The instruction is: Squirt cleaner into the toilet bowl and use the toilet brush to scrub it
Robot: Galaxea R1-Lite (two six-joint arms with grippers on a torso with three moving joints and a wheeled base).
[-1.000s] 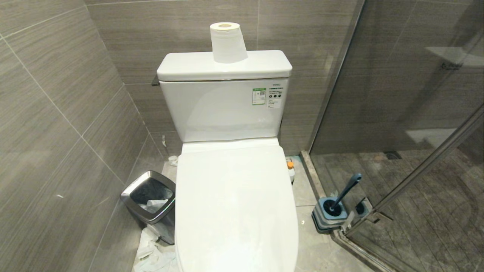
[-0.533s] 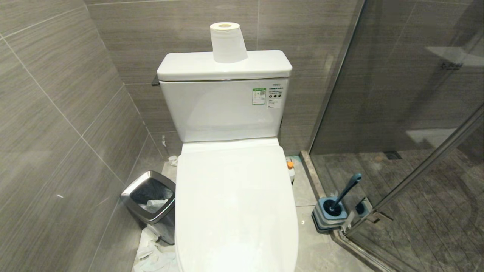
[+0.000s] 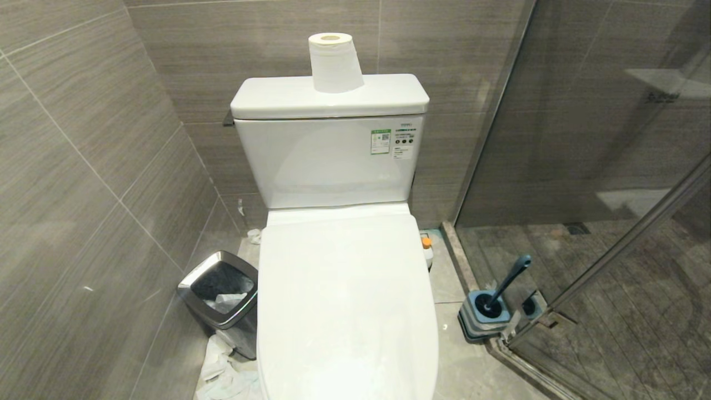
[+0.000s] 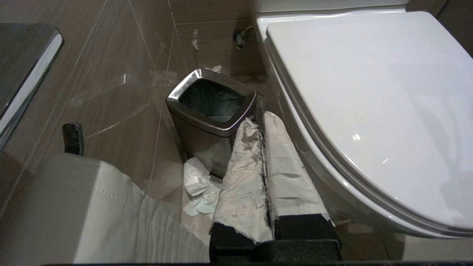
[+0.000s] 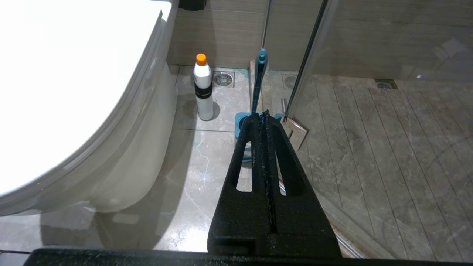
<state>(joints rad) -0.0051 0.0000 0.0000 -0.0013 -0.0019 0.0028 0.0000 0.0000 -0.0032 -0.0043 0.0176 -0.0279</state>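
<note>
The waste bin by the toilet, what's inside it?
The waste bin has a dark liner with some crumpled tissue lying in it; more tissue lies on the floor beside it. Anything deeper is hidden in the dark under its steel rim.

- The toilet bowl [image 3: 344,311]: glossy white ceramic body, with a smooth, shiny white plastic lid.
- The cleaner [image 5: 203,88]: smooth white plastic bottle with an orange plastic cap.
- The toilet brush [image 5: 258,79]: smooth teal-blue plastic handle standing in a blue-grey plastic holder [image 3: 484,318].
- Waste bin [image 4: 211,111]: brushed metal with a polished, shiny rim.
- Toilet paper roll [image 3: 335,62]: soft matt white paper.
- Left gripper [image 4: 263,122]: fingers wrapped in wrinkled, worn whitish tape or cloth.
- Right gripper [image 5: 263,118]: rough, matt black fingers.
- Wall tiles [image 3: 83,166]: grey, fine-grained, faint sheen.
- Shower screen [image 3: 600,139]: clear reflective glass.
</note>
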